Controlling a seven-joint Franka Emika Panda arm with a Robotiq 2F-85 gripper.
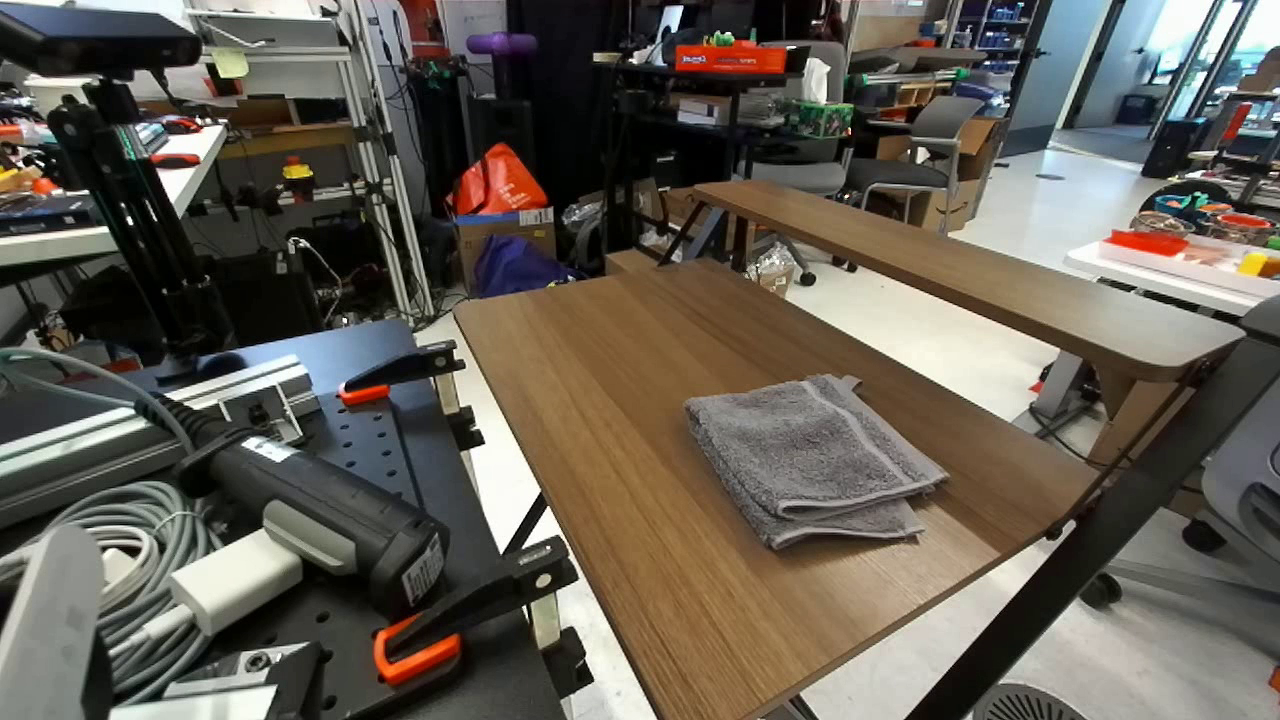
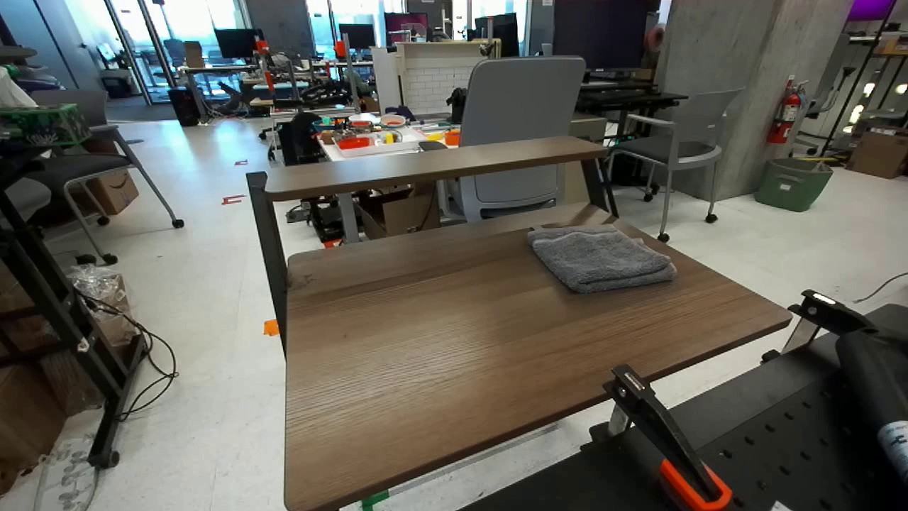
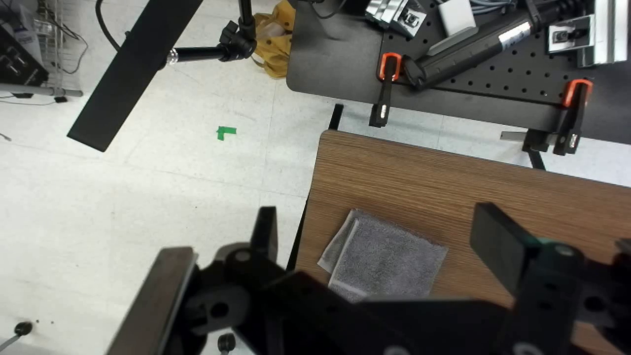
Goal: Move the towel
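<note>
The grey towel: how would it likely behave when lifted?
The towel is probably floppy: its edges look soft and rumpled. Its offset folded layers may separate if only the top is pinched. Its fuzzy surface likely resists slipping.

Rough cloth towel on a smooth, wood-grained table.

The towel looks matt and fuzzy, crossed by a flatter woven band; the table shows a soft sheen. Near the table, a matt workbench carries a smooth metal rail and clamps with plastic-looking pads. Around the table, the floor looks smooth and shiny.
</note>
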